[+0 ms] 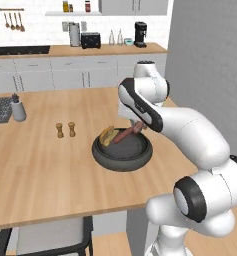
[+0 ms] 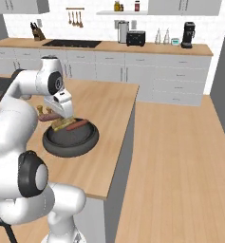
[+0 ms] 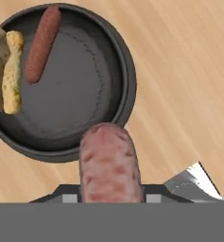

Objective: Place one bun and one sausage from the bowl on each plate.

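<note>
Wooden counter [image 1: 40, 170]: hand [image 3: 111, 198] grips sausage [image 3: 109, 163] above bowl [image 3: 118, 71].

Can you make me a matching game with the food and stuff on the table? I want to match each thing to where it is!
Things:
1. sausage in the gripper
2. other sausage
3. bun
4. salt and pepper shakers

Places:
A. lying in the bowl, next to the bun
B. standing on the wooden table, outside the bowl
C. held up above the bowl's edge
D. at the bowl's edge, beside a sausage

Right pairs: 1-C, 2-A, 3-D, 4-B
</note>
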